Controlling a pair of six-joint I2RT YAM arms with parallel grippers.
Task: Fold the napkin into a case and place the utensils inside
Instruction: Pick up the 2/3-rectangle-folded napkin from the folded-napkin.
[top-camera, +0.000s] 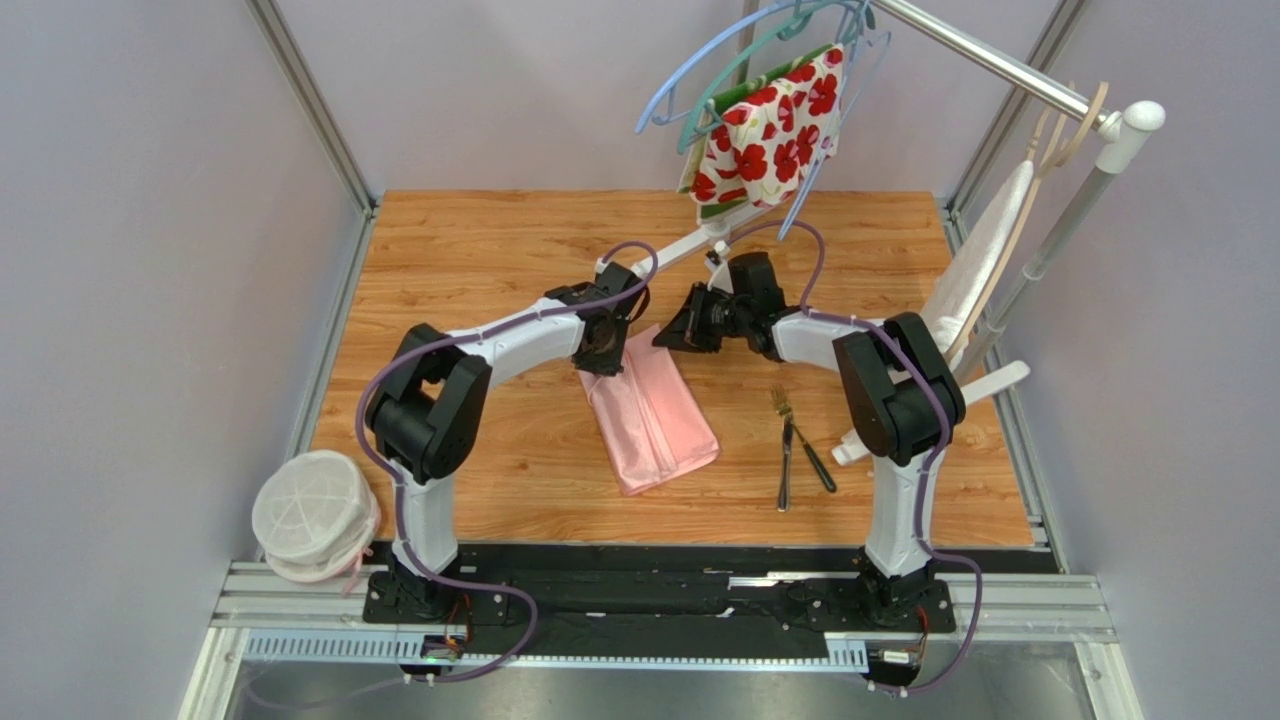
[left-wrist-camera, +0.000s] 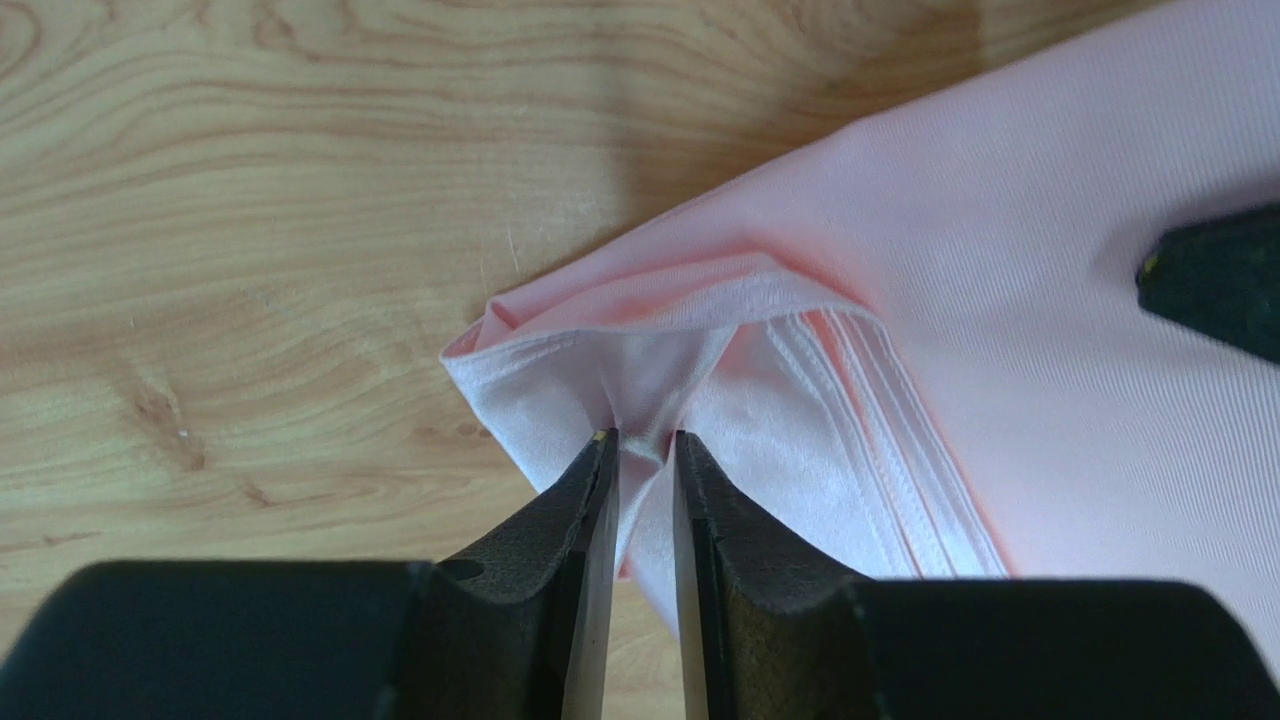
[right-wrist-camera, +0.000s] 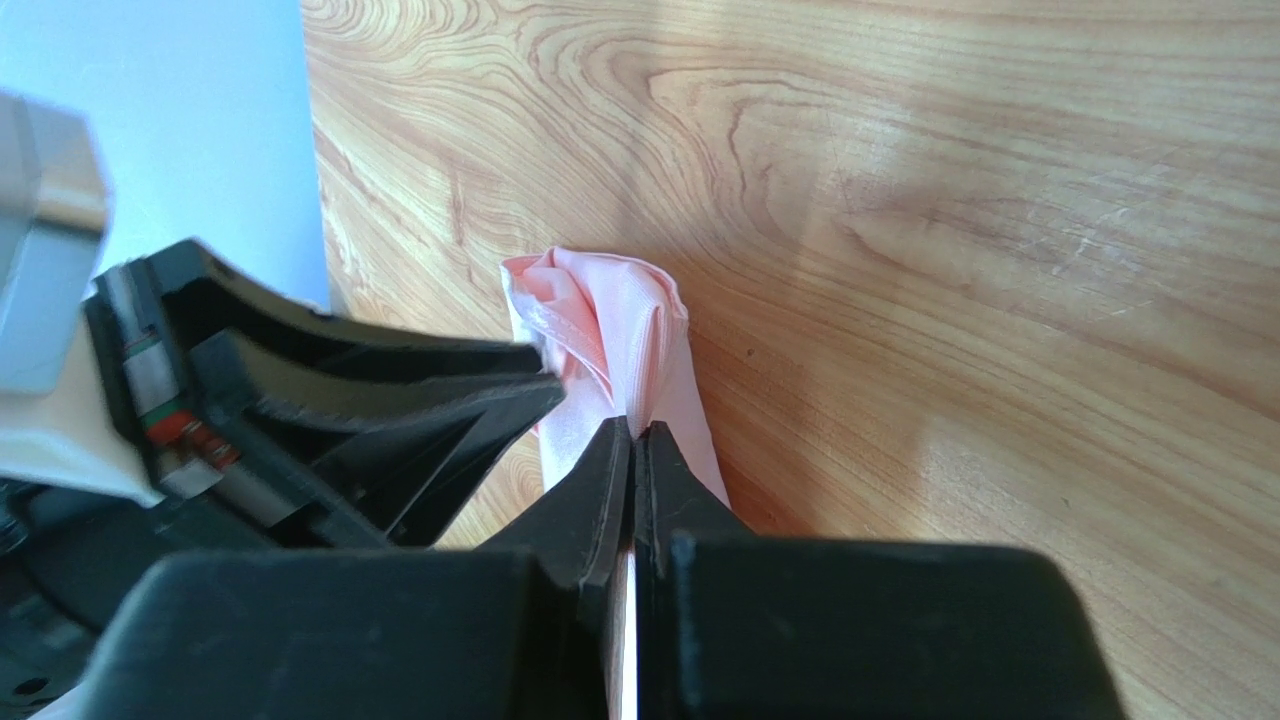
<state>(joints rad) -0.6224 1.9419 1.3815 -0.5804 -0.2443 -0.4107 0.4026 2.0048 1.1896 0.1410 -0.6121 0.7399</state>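
Closest to the top camera, the black mounting rail (top-camera: 661, 578) carries both arm bases at the near edge of the wooden table (top-camera: 481, 255).

1. The napkin (top-camera: 654, 428) lies near the table centre as a folded oblong strip. Its long axis runs from far-left to near-right. The far short edge sits directly under the 2 grippers; the near short edge lies free on the wood, toward the arm bases.

2. The left gripper (left-wrist-camera: 643, 438) is about to pinch the far-left corner of the napkin. A thin ridge of cloth lies between its fingers, which stand almost together.

3. The right gripper (right-wrist-camera: 634, 435) pinches the far-right corner. Its fingers are pressed tight on a bunched fold of the cloth.

4. The 2 grippers stand close beside each other, 1 at each end of the far short edge. Judgement: the coming move is the left gripper closing on the far-left corner. The right arm holds still while the left arm moves.

5. The utensils, a fork (top-camera: 783, 450) and a darker piece (top-camera: 816, 462), lie right of the napkin and apart from it, nearer the right arm. Their long axes run near to far.
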